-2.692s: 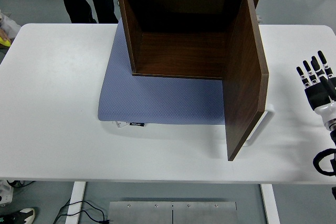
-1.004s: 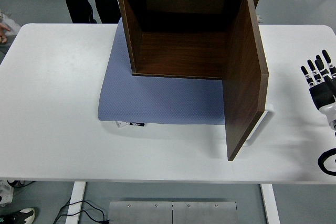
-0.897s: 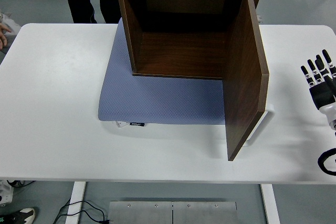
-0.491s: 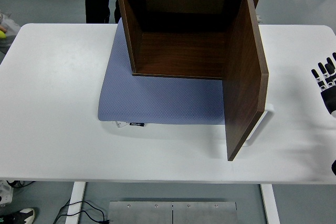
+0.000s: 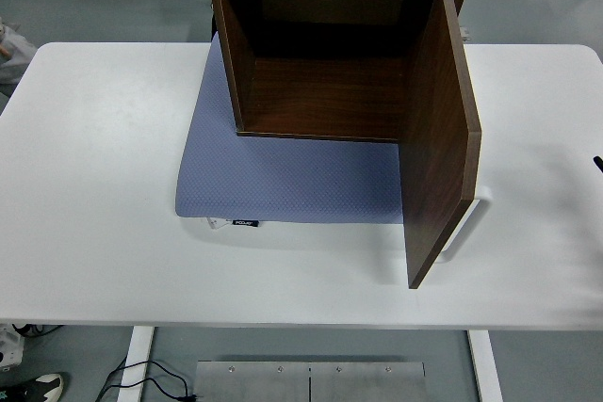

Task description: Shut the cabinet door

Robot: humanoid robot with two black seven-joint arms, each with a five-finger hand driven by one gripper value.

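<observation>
Head view shows the right hand (image 5: 598,163) withdrawn to a sliver at the edge, its grip unreadable, leaving the cabinet door (image 5: 441,148) well left, wide open and untouched.

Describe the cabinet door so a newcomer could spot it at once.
On the white table a brown wooden cabinet stands on a blue-grey mat, its front open towards the camera. The cabinet door is the flat brown panel at the cabinet's right side, swung out towards the table's near edge.
</observation>
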